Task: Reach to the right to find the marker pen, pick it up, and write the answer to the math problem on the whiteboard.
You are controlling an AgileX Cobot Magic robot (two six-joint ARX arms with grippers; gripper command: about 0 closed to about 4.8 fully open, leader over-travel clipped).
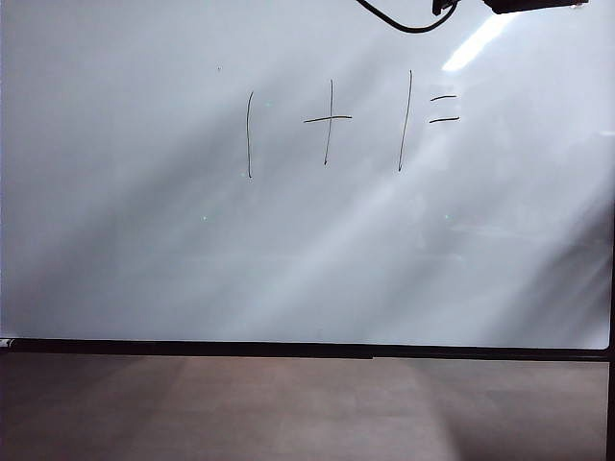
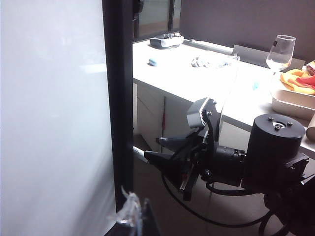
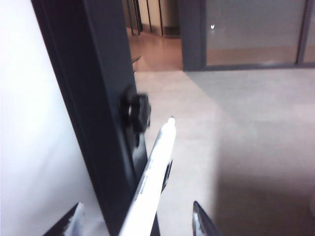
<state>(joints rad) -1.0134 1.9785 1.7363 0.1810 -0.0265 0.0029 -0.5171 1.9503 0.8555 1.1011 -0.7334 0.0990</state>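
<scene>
In the exterior view, the math problem (image 1: 351,125), "1 + 1 =", is written in thin black lines on the whiteboard (image 1: 144,240). Only a black bit of an arm (image 1: 533,5) is seen, cut off at the top edge.

In the left wrist view, the right gripper (image 2: 162,152) is seen beside the board's black frame (image 2: 118,98). The left gripper cannot be made out.

In the right wrist view, the marker pen (image 3: 152,182) is seen between the part-open fingers (image 3: 202,221), against the frame. Tiny blurred print on it cannot be read.

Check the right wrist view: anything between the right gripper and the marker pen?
Nothing visible. The marker pen lies between the open fingers of the right gripper, beside the whiteboard frame. The left gripper is beside that frame too.
</scene>
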